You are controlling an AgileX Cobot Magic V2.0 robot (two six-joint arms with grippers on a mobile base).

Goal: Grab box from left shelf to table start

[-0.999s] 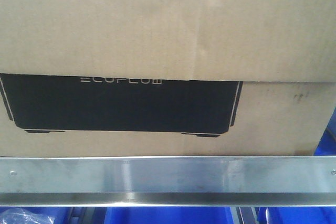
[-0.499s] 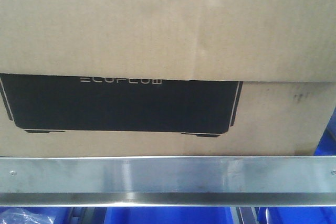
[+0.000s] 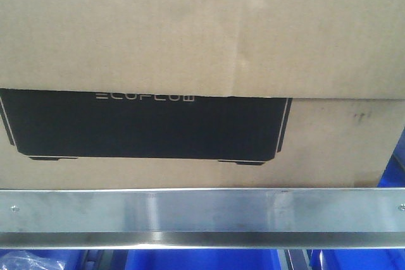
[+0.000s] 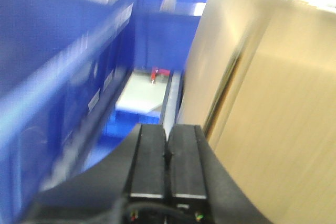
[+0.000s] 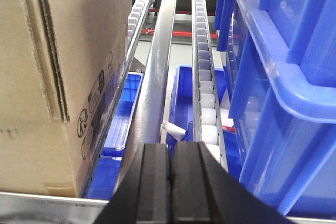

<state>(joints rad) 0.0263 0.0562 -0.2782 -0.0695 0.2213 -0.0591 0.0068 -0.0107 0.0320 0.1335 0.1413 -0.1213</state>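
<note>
— Where was the box point(image 3: 202, 30)?
— On the shelf point(image 5: 202, 77), behind its steel rail point(image 3: 202, 213).
— The grippers?
— Left gripper point(image 4: 168, 153) and right gripper point(image 5: 170, 174) flanked it, both with fingers pressed together.

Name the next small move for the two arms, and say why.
Probably press both arms inward to squeeze the box. The left gripper sits shut in the gap between its side and a blue bin; the right gripper sits shut by the opposite side, over the shelf rollers. Neither seems to touch the cardboard yet.
</note>
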